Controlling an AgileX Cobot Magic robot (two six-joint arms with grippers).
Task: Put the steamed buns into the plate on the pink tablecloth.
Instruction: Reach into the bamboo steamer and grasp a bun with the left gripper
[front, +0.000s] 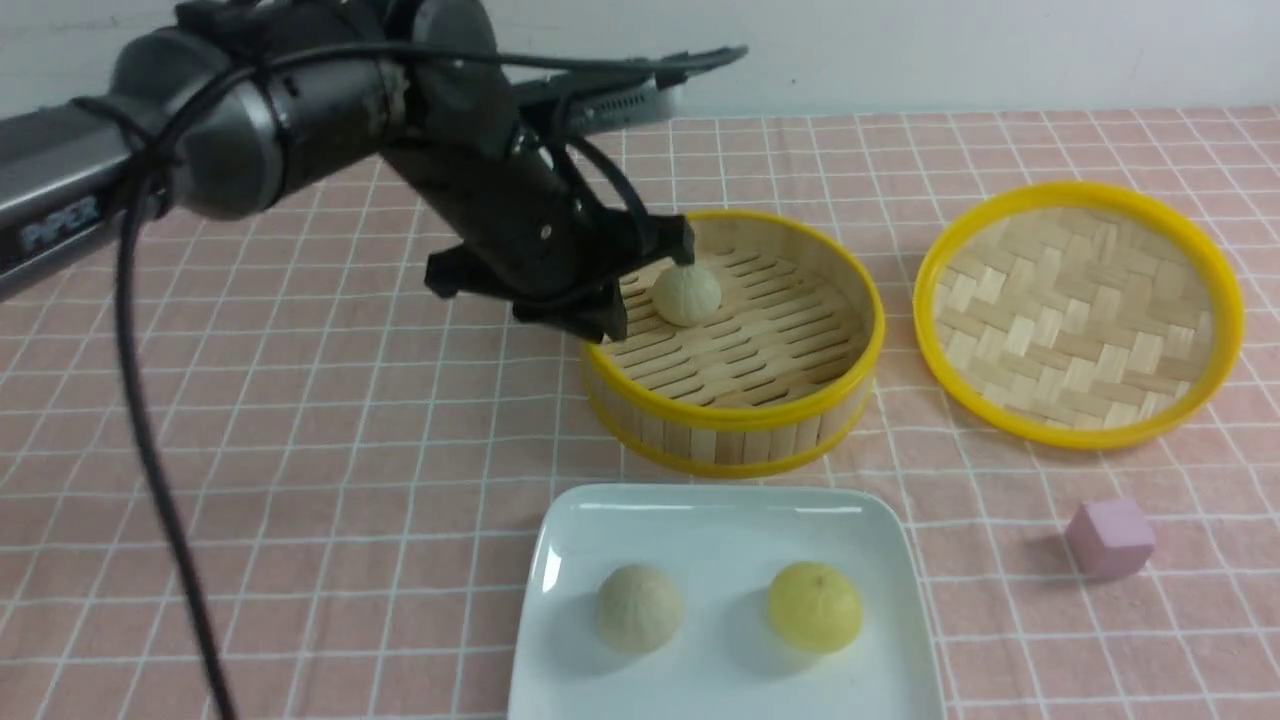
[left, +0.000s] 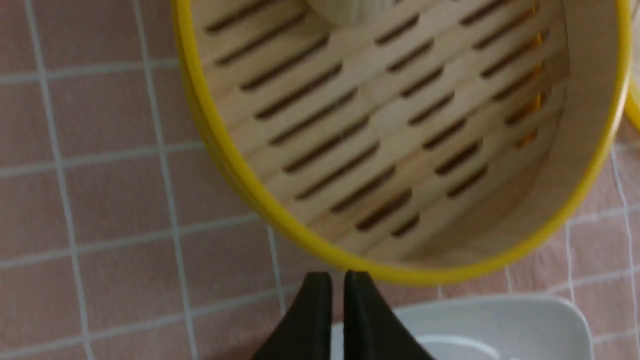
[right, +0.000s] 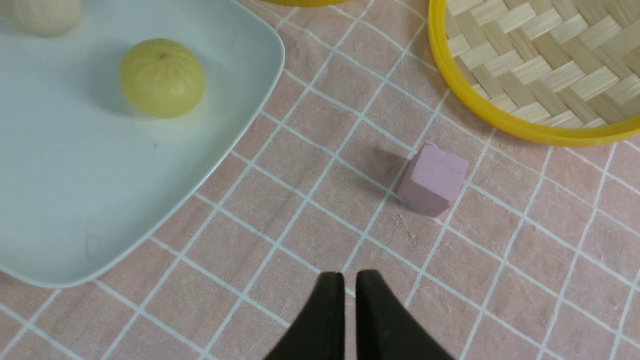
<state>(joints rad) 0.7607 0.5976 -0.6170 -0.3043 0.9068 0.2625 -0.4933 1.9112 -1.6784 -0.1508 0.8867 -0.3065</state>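
The white plate (front: 720, 535) lies at the front of the pink tablecloth (front: 350, 450) with a beige steamed bun (front: 639, 607) and a yellow one (front: 814, 606) in it. Another beige bun (front: 686, 293) sits in the bamboo steamer basket (front: 740, 415) behind the plate. My left gripper (front: 603, 318) hangs over the basket's left rim, just left of that bun, nearly shut and holding nothing (left: 338, 276). My right gripper (right: 349, 276), out of the front view, is shut and empty above the cloth, in front of the pink cube (right: 434, 178).
The yellow-rimmed woven lid (front: 1078, 310) lies upturned to the right of the basket. The small pink cube (front: 1110, 538) sits on the cloth at the front right. The left arm and its cable cross the left half of the table.
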